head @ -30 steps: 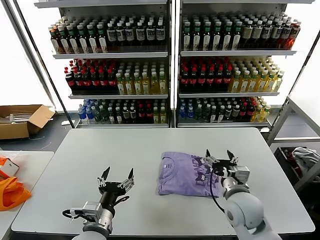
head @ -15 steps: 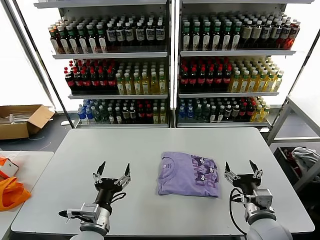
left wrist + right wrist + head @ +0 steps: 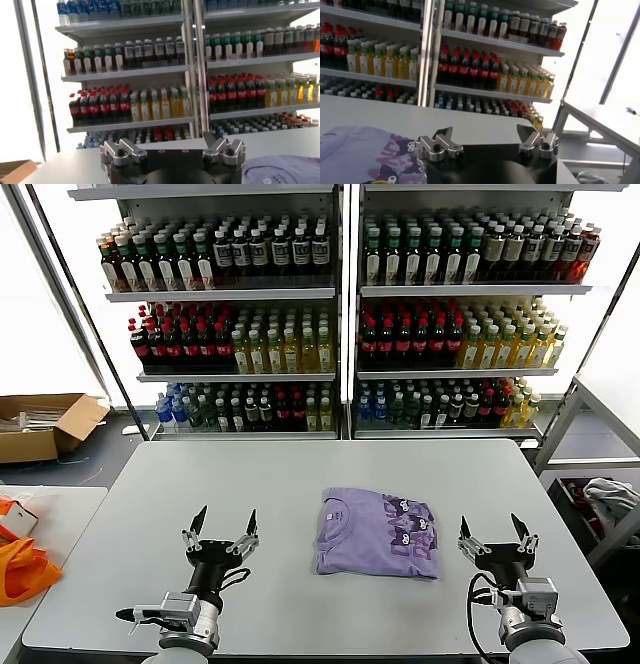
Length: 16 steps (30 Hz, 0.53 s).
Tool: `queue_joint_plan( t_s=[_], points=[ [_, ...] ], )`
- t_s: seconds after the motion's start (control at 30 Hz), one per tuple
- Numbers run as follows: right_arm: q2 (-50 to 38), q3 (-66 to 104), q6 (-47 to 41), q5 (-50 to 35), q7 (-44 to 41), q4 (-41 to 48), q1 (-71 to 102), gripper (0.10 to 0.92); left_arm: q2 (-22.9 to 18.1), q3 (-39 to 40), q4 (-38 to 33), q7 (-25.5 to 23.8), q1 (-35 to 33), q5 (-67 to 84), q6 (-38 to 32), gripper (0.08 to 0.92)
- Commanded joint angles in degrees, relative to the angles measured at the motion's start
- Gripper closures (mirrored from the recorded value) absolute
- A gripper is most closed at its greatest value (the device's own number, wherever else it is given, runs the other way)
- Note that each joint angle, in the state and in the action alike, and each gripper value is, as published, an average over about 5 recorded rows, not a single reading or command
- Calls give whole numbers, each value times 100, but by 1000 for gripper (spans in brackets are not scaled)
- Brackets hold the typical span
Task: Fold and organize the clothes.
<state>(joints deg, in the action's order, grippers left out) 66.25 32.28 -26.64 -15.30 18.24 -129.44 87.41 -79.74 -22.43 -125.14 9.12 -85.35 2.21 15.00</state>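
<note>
Folded lavender T-shirt (image 3: pixel 376 533) on the worktop (image 3: pixel 300 474); left pincer (image 3: pixel 218 534) and right pincer (image 3: pixel 497 537) flank the T-shirt, both open and empty.

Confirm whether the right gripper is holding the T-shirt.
No. The right gripper hangs open beside the folded T-shirt, clear of it.

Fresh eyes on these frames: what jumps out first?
The folded lavender T-shirt lies alone mid-table, dark purple graphic facing up, on the grey table. The left gripper and right gripper flank it near the front edge, both open, fingers pointing forward, touching nothing. Behind the table, shelves of bottled drinks fill the background, and an orange bag sits on a side table at far left.
</note>
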Motion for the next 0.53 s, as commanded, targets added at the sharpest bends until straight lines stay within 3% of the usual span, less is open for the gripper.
queue_joint_plan(
  t_s=[0.03,0.53],
  points=[
    [30,91,7,58,-2,-99,178,203,-34,9,-11,9,-49,-86,-36,177],
    [2,142,12,63,-37,-78,227,203,-7,-42,-11,-94,-150,-86,-128,177]
  ],
)
